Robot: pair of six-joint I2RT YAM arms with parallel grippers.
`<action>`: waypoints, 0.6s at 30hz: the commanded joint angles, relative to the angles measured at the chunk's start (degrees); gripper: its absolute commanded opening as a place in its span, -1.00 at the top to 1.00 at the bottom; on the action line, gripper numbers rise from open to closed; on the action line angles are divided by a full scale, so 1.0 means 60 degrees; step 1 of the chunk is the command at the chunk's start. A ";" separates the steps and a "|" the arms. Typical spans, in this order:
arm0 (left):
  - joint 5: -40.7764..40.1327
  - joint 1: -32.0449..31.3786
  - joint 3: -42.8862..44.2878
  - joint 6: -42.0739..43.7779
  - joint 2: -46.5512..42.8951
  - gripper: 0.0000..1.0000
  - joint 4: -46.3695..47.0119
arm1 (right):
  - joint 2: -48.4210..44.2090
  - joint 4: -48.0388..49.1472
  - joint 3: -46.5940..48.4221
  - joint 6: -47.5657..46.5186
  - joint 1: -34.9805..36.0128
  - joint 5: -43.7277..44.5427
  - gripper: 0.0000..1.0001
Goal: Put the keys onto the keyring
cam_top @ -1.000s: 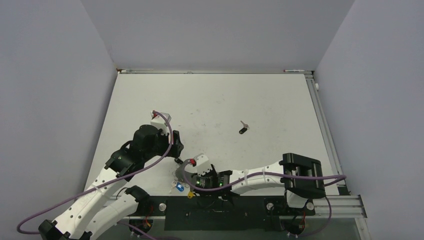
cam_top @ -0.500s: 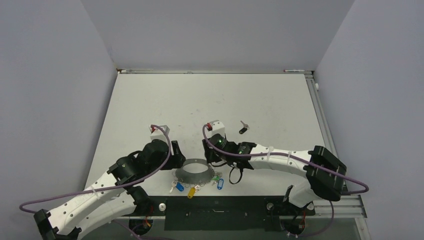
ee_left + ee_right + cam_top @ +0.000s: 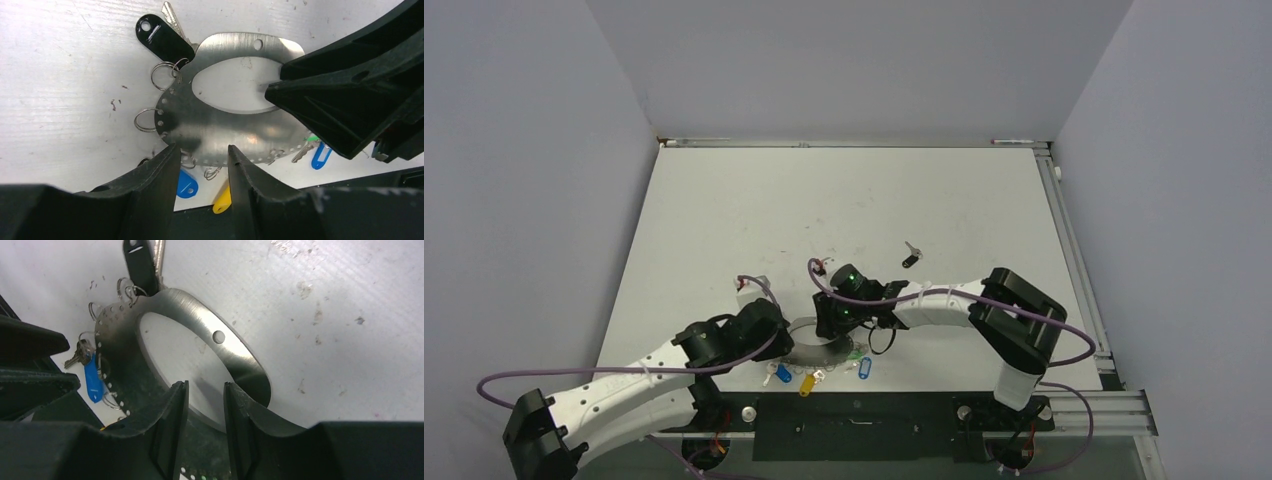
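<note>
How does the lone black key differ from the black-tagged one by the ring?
The lone key lies alone on the table, well apart from the ring; the tagged key lies right beside the ring's edge, by small split rings. The tagged key has a long tag with a hole; the lone key's head is too small to make out. Both are black with a silver blade.

White table [image 3: 724, 200] in front of me, flat, matte, marked with small dark scuffs [image 3: 305, 290] and faint scratches. Pale grey walls [image 3: 854, 60] close it in on left, far and right sides. Thin strip [image 3: 854, 143] runs along far edge, small red bits at its ends. Metal rail [image 3: 1074, 250] lines right edge. Black panel [image 3: 854, 425] sits at near edge, just below table.
</note>
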 commanded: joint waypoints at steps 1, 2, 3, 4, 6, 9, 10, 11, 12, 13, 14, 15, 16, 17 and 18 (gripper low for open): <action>0.0007 -0.0065 -0.0365 -0.0424 0.0621 0.28 0.1333 | 0.0231 0.0867 0.0018 0.0010 -0.0564 -0.0184 0.34; 0.0075 -0.0056 -0.0494 -0.0422 0.0834 0.29 0.1601 | 0.0199 0.0897 -0.0112 0.0080 -0.0753 -0.0092 0.34; 0.0092 -0.0052 -0.0603 -0.0424 0.1037 0.30 0.1901 | 0.0135 0.0921 -0.0247 0.0152 -0.0958 -0.0015 0.35; 0.0094 -0.0053 -0.0705 -0.0405 0.1265 0.30 0.2217 | 0.0068 0.0944 -0.0399 0.0209 -0.1198 0.0072 0.35; 0.0126 -0.0035 -0.0759 -0.0228 0.1709 0.32 0.3091 | -0.0120 0.0942 -0.0710 0.0286 -0.1623 0.0242 0.37; 0.0157 0.0128 -0.0551 0.0409 0.2422 0.32 0.4186 | -0.0491 0.0737 -0.1094 0.0359 -0.2052 0.0762 0.38; 0.0165 0.0235 -0.0394 0.0592 0.2678 0.32 0.4517 | -0.0657 0.0622 -0.1223 0.0407 -0.2144 0.0997 0.38; 0.0178 0.0399 -0.0204 0.0818 0.3010 0.32 0.4824 | -0.0789 0.0504 -0.1340 0.0488 -0.2244 0.1207 0.38; 0.0233 0.0606 -0.0023 0.1097 0.3385 0.32 0.5128 | -0.0939 0.0418 -0.1477 0.0592 -0.2335 0.1393 0.39; 0.0381 0.0872 0.0192 0.1354 0.3765 0.32 0.5482 | -0.1079 0.0357 -0.1621 0.0707 -0.2416 0.1500 0.39; 0.0588 0.1154 0.0407 0.1587 0.4223 0.32 0.5836 | -0.1201 0.0255 -0.1749 0.0853 -0.2514 0.1616 0.39; 0.0806 0.1433 0.0615 0.1895 0.4716 0.32 0.6227 | -0.1340 0.0150 -0.1862 0.1009 -0.2590 0.1741 0.39; 0.1033 0.1669 0.0839 0.2072 0.5226 0.32 0.6707 | -0.1469 0.0123 -0.2002 0.1124 -0.2666 0.1780 0.39; 0.1289 0.1911 0.1105 0.2192 0.5746 0.33 0.7009 | -0.1606 0.0119 -0.2139 0.1200 -0.2730 0.1781 0.39; 0.1571 0.2084 0.1428 0.2296 0.6239 0.34 0.7250 | -0.1743 0.0119 -0.2249 0.1294 -0.2786 0.1809 0.39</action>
